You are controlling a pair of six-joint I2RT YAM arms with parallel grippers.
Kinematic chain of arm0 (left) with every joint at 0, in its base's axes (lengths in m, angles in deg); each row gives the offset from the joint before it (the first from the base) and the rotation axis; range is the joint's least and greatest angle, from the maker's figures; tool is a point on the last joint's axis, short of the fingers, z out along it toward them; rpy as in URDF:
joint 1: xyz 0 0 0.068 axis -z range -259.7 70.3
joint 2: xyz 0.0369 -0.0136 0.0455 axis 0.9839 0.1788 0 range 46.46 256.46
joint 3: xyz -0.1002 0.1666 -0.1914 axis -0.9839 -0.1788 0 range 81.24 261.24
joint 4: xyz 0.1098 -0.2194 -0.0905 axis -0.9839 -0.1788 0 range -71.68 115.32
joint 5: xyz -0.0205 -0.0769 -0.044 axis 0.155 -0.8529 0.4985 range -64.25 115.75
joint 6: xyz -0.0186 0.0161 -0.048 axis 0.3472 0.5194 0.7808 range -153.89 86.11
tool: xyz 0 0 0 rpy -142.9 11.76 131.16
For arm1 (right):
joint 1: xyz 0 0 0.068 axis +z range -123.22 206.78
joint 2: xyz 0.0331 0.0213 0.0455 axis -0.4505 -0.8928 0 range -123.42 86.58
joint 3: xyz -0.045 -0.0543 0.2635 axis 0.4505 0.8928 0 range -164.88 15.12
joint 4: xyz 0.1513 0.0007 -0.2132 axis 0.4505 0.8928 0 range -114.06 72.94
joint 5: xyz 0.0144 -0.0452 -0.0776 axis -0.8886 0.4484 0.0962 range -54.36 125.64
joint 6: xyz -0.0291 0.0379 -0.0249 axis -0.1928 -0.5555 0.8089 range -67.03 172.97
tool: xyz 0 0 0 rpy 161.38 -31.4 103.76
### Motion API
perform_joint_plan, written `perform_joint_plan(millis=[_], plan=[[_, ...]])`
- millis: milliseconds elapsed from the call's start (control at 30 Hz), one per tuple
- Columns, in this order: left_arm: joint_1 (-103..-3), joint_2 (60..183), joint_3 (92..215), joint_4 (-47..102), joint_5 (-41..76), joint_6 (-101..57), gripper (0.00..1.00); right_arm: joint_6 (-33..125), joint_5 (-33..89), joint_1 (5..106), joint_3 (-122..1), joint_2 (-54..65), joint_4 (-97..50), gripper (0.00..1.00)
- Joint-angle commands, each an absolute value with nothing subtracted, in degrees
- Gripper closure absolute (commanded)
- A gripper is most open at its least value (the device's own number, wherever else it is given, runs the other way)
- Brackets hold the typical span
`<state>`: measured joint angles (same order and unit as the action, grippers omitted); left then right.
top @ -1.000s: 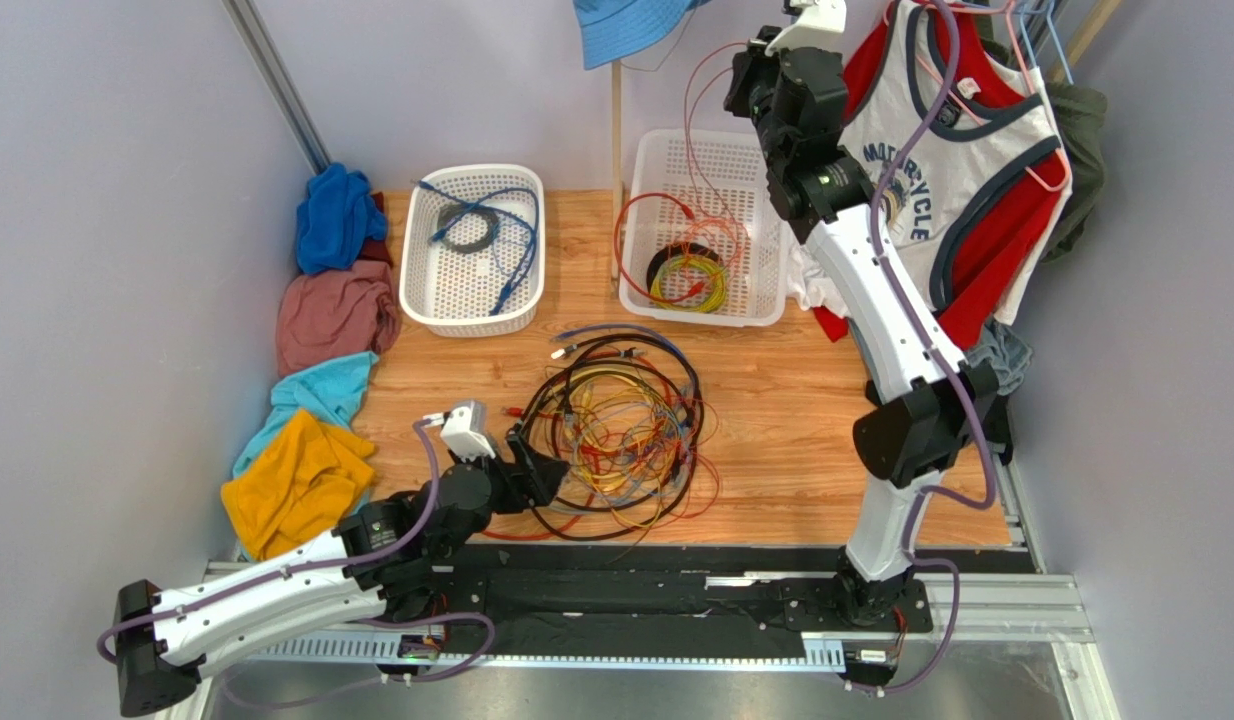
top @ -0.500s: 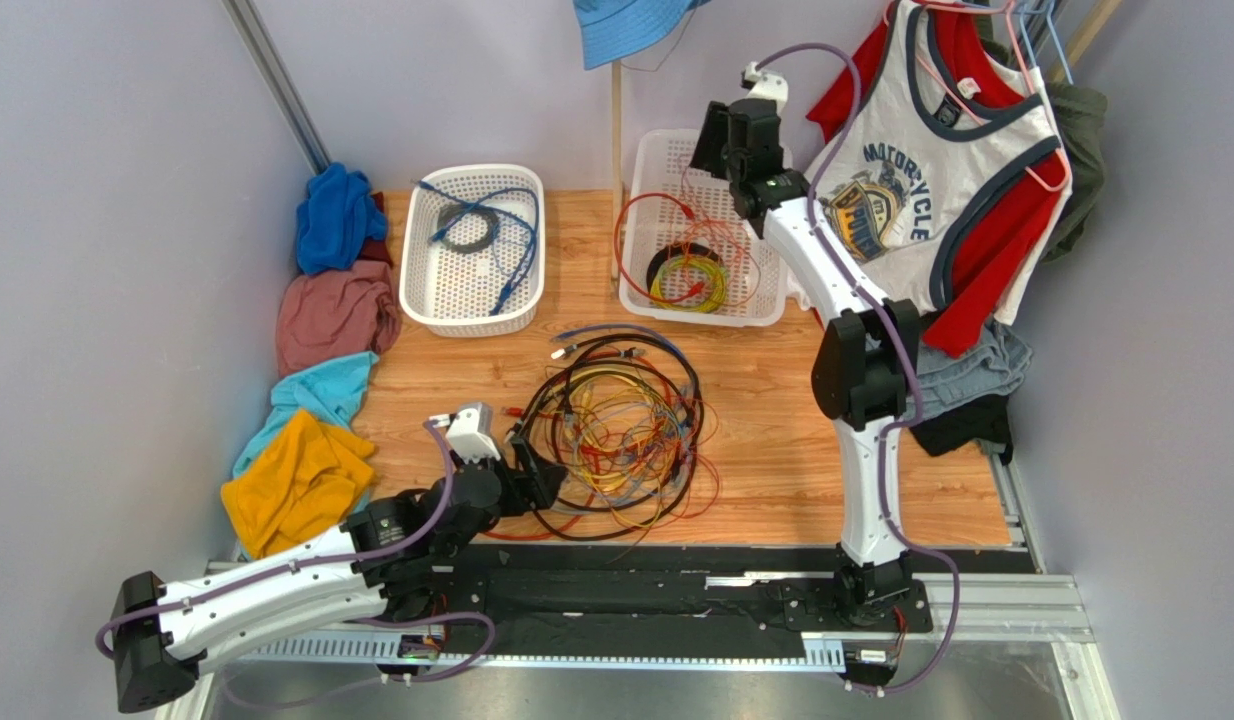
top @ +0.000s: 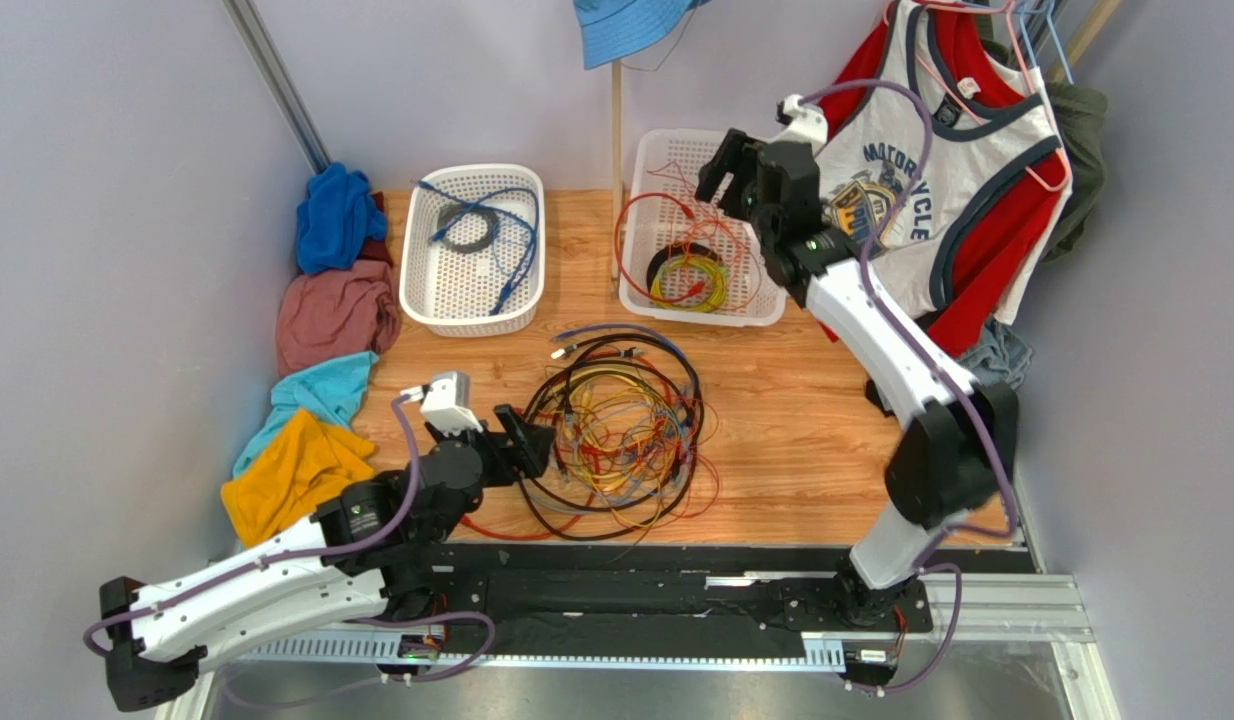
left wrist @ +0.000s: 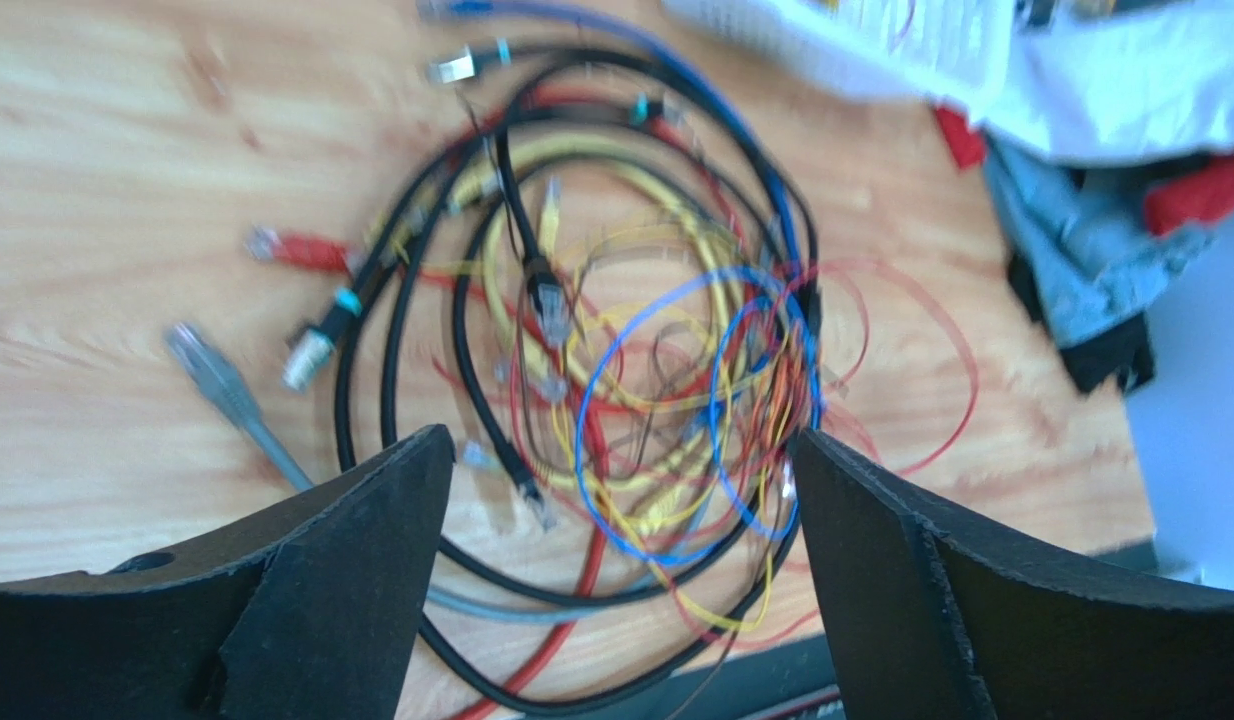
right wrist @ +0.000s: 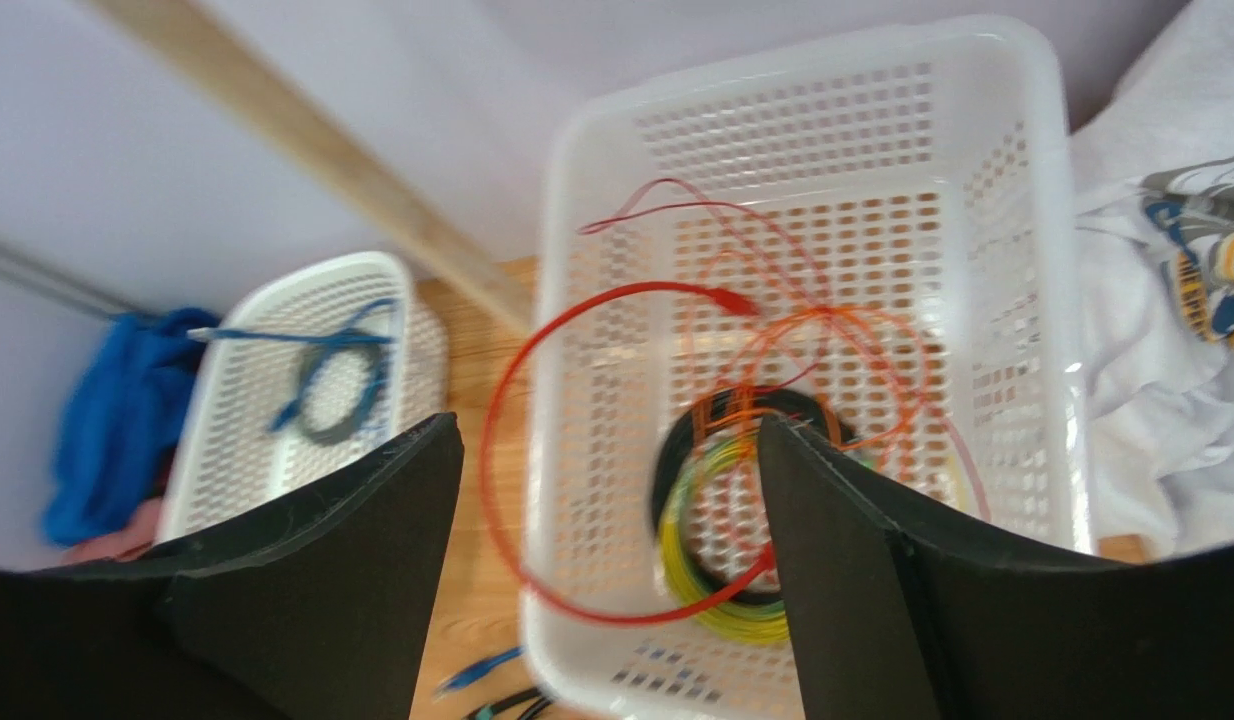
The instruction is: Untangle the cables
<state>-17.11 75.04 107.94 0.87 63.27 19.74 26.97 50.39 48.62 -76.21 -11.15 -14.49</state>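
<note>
Top external: the cables [top: 616, 435] are laid as a roundish loop pile, plug ends pointed various ways; single strands cannot be traced. Left gripper [left wrist: 620, 437] and right gripper [right wrist: 605, 428] are held spread, empty.

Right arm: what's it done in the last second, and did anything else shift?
It dropped from high up to just over the right basket, fingers open; the thin red wire that trailed up toward them now lies in that basket. The left fingers, open, edged forward slightly. Cable tangle and left basket unchanged.
</note>
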Motion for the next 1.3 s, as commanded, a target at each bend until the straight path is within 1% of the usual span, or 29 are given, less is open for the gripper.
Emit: perform_joint_plan(millis=[0, 33, 67, 133, 167, 300, 367, 500, 667, 733, 767, 800, 867, 900, 967, 1000, 1033, 1167, 1200, 1267], plan=[[-17.21, 74.50, 115.59, -5.61, 72.24, 16.12, 0.07, 22.30, 47.95, 53.22, -61.64, 1.75, -23.52, 0.25], [-17.21, 74.58, 116.39, -7.36, 73.20, 16.38, 0.06, 21.94, 48.04, 54.36, -58.22, 5.60, -25.27, 0.25], [-17.30, 74.50, 117.09, -7.98, 74.17, 16.21, 0.05, 21.85, 47.43, 56.90, -52.27, 7.46, -25.55, 0.26], [-17.30, 74.15, 118.50, -8.51, 74.70, 15.60, 0.05, 22.20, 48.03, 60.16, -45.12, 11.85, -27.82, 0.27], [-17.30, 73.97, 118.77, -8.69, 74.88, 15.51, 0.05, 22.20, 49.60, 63.66, -38.56, 12.92, -28.53, 0.27], [-17.30, 74.23, 118.51, -7.99, 73.39, 15.24, 0.05, 19.32, 49.88, 69.66, -27.81, 15.48, -30.12, 0.27], [-17.30, 74.76, 118.07, -7.64, 72.34, 15.77, 0.05, 18.26, 49.70, 71.50, -25.50, 16.00, -29.25, 0.24], [-17.30, 75.73, 116.49, -7.64, 71.54, 17.87, 0.06, 17.37, 49.62, 72.04, -22.60, 18.11, -27.05, 0.21], [-17.30, 75.99, 115.60, -7.55, 70.49, 18.93, 0.07, 18.77, 51.73, 71.95, -22.94, 17.59, -24.76, 0.21], [-17.30, 76.08, 115.17, -7.55, 70.23, 19.28, 0.07, 18.69, 50.07, 71.95, -23.29, 15.22, -24.67, 0.25], [-17.30, 75.99, 114.99, -7.46, 69.96, 19.46, 0.07, 18.08, 47.88, 71.95, -23.38, 14.34, -24.93, 0.28], [-17.30, 75.99, 114.55, -7.46, 69.70, 19.81, 0.08, 17.55, 46.56, 71.95, -23.38, 12.42, -25.80, 0.37], [-17.30, 75.64, 114.20, -7.46, 69.17, 20.07, 0.08, 16.15, 42.87, 71.95, -23.55, 10.83, -26.95, 0.48], [-17.30, 75.55, 114.02, -7.72, 69.08, 20.51, 0.08, 15.79, 41.89, 71.95, -23.73, 9.69, -27.30, 0.61], [-17.30, 74.76, 113.85, -8.43, 69.08, 20.78, 0.09, 15.53, 40.57, 72.04, -24.60, 9.68, -27.22, 0.79], [-17.39, 74.32, 113.85, -9.21, 69.26, 21.04, 0.09, 15.44, 40.83, 72.30, -24.87, 11.42, -26.44, 0.98], [-17.30, 73.36, 113.85, -9.48, 69.35, 21.04, 0.09, 15.61, 41.70, 72.57, -25.31, 13.00, -26.08, 1.00], [-17.30, 69.58, 113.32, -8.96, 70.05, 19.99, 0.09, 22.45, 42.67, 76.08, -32.59, 24.86, -22.40, 1.00], [-17.30, 68.88, 113.06, -7.22, 70.14, 18.51, 0.10, 25.08, 42.41, 77.04, -39.48, 28.10, -19.95, 1.00], [-17.30, 67.12, 112.27, -5.10, 69.88, 16.83, 0.10, 31.94, 41.45, 78.98, -47.94, 29.54, -16.86, 1.00]])
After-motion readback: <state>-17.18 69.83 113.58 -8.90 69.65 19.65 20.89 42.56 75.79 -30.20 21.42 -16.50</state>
